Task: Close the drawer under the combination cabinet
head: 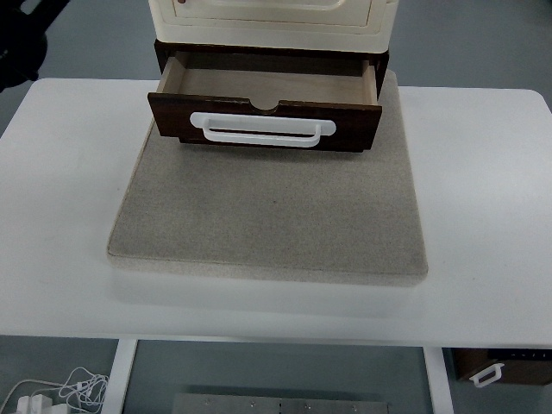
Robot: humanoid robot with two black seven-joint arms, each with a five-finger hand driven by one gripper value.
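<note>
- A black arm [21, 39] shows at the top left corner, well left of the dark brown wooden drawer [265, 108]; its hand's state cannot be told.
- The drawer stands pulled open under the cream cabinet [272, 17], its white handle [263, 131] facing forward, on a grey square mat [267, 216] on the white surface [483, 216].

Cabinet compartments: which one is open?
The dark brown drawer with the white handle, pulled out at the bottom; the cream compartment above is shut.
</note>
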